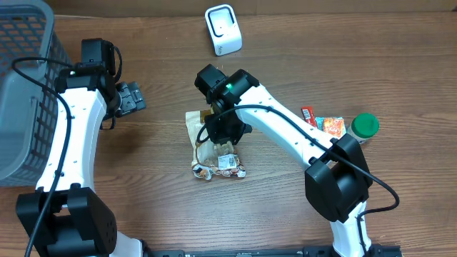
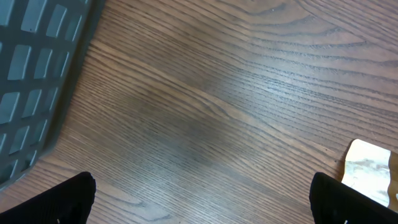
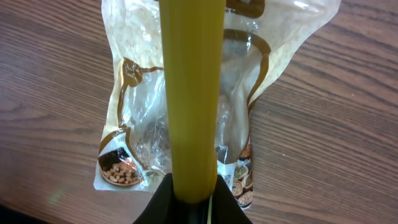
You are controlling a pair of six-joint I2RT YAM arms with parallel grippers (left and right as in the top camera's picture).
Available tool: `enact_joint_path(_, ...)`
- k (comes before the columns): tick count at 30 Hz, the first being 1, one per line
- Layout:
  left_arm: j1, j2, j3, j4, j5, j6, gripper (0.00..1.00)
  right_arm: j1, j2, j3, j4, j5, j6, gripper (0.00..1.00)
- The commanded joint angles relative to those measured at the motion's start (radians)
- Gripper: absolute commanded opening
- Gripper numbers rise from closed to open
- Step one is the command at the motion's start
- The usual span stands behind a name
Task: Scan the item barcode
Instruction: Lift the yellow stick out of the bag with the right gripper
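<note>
Wood-grain table (image 1: 300,64) is seen in all three views. A grey basket (image 1: 21,86) is set at its left edge, and a white scanner (image 1: 223,28) is stood near the far edge, well apart from both arms.

The left gripper (image 1: 131,98) is held just beside the basket with its jaws spread wide. In the left wrist view only the two dark fingers (image 2: 62,202) are seen, at the bottom corners, with bare wood between them and nothing gripped.

The right gripper (image 1: 223,128) is positioned over the middle of the table, with its jaws pressed together on a yellow item (image 3: 191,93). In the right wrist view this item is seen as a narrow upright band running from the jaws to the top of the frame. What it is cannot be told, and no barcode can be made out on it.

Below it, a clear bag (image 3: 140,99) with brown and gold print is laid flat on the wood. A pale corner of the bag is also caught at the right edge of the left wrist view.

At the right side of the table, an orange packet (image 1: 330,126) and a green-lidded jar (image 1: 365,126) are placed just beside each other.
</note>
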Motion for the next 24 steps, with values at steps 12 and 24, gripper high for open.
enact_joint_path(12,-0.002,-0.014,0.014,0.001,-0.006,0.019,1.00,0.002,-0.021,0.018,0.089,-0.183,-0.152,0.04)
enact_joint_path(24,-0.002,-0.014,0.017,0.068,0.234,0.008,1.00,-0.100,-0.032,0.018,0.083,-0.618,-0.404,0.04)
